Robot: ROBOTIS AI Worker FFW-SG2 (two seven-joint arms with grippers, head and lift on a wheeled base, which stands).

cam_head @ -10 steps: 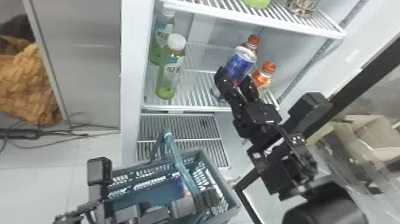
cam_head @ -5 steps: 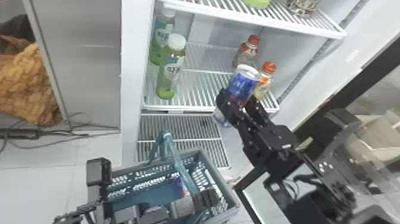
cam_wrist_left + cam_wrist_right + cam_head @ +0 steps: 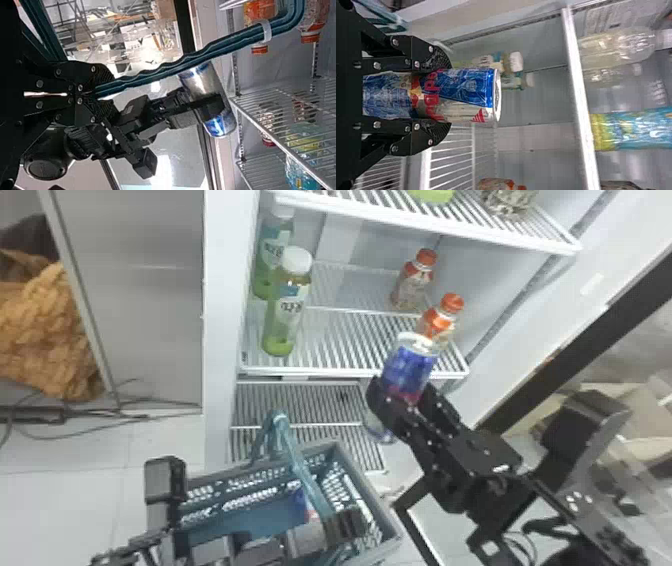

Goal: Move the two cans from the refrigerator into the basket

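I've got the head cam farthest back, looking forward and down over the refrigerator [image 3: 216, 290] and basket [image 3: 372, 496]. Left wrist cam is turned sideways, close up on the basket handle [image 3: 301, 471], facing across to the can [image 3: 409, 371]; head shares both. Right wrist cam, also sideways, looks past that can at close range into the refrigerator, sharing the white-capped bottles [image 3: 287, 310] with head.

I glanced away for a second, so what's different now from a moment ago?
The right gripper, holding a can, has drawn back from the shelf toward the robot. Nothing was grabbed or let go. The left gripper stayed on the basket handle, and the bottles stayed put.
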